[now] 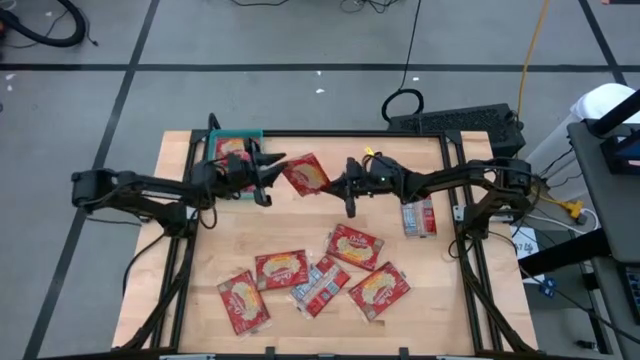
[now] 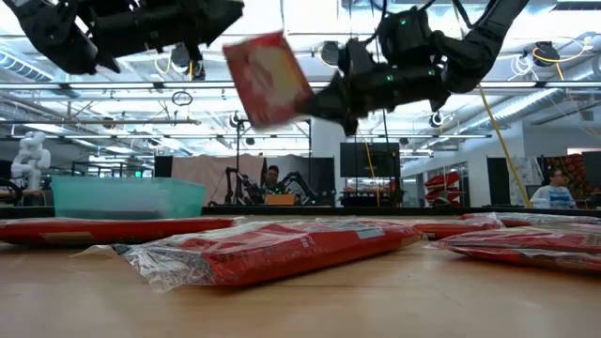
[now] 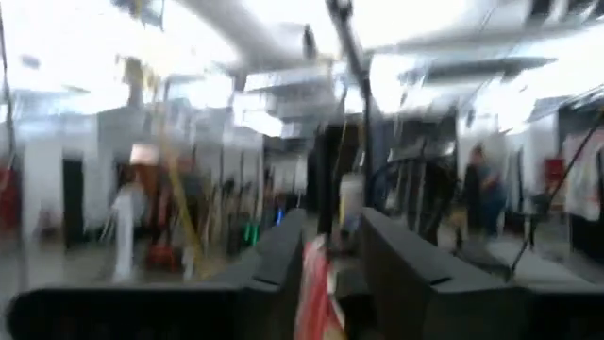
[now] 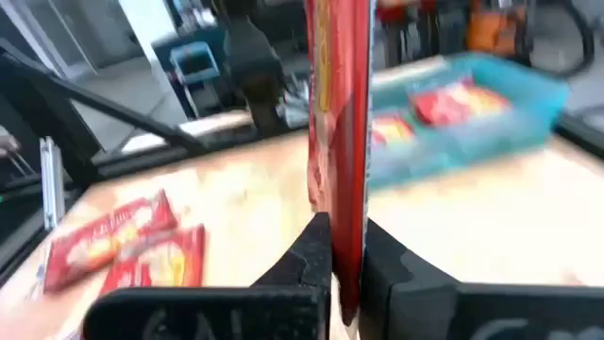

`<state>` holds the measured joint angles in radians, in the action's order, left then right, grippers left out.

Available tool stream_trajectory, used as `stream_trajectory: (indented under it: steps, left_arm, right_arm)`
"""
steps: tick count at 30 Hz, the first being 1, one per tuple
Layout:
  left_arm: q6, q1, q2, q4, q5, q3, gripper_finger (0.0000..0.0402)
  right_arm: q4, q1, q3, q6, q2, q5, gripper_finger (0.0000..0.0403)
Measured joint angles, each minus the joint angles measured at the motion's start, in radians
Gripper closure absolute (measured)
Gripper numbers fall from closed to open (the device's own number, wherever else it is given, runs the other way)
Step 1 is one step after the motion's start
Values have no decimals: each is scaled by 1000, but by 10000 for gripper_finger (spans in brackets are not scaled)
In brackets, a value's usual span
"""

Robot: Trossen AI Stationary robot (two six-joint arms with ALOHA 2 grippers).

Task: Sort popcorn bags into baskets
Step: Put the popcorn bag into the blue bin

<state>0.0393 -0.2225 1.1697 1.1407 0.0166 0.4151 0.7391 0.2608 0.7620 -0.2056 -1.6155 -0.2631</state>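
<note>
A red popcorn bag point(image 1: 305, 173) is held in the air between my two grippers, over the table's far half. My right gripper point(image 1: 343, 187) is shut on it. My left gripper point(image 1: 272, 172) is open at the bag's other end. In the left wrist view its fingers stand on either side of the bag's red edge point(image 3: 316, 283), and I cannot tell whether they touch it. The teal basket point(image 1: 222, 137) stands at the far left under the left arm, with a red bag point(image 1: 230, 150) lying in it. Several more bags point(image 1: 355, 245) lie flat on the near half. My right gripper pinches the bag's edge point(image 4: 342, 212) nearest the table's right side between its two fingers. The fingers come level from the table's right. The bag point(image 2: 268, 80) is lifted well clear of the table, tilted, and reaches out from the fingers toward my left gripper.
Loose bags lie at the near centre point(image 1: 280, 268), near left point(image 1: 243, 300) and near right point(image 1: 380, 290). One shows a silvery face point(image 1: 318, 285). Another bag point(image 1: 418, 215) lies by the right frame post. People and equipment stand in the room beyond the table.
</note>
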Motion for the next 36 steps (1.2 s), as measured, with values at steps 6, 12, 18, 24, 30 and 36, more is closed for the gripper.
stream_trajectory:
  steps: [6,12,18,24,30,36]
  left_arm:
    - [-93,-29,-144,-362,30,22,216]
    - [-111,-32,-132,-782,-15,165,193]
    - [-48,-27,-83,-966,-13,265,203]
    - [-44,-61,-98,-1067,53,269,289]
    - [-41,-84,-188,-1153,64,269,389]
    - [-47,-89,-282,-1266,3,268,368]
  right_arm:
    - [-307,-5,45,18,37,-2,396]
    - [-549,-33,154,91,38,-3,397]
    - [-649,-40,239,135,38,-1,397]
    - [-658,-38,246,143,37,3,395]
    - [-683,-38,247,149,37,2,394]
    - [-686,-37,247,150,37,2,393]
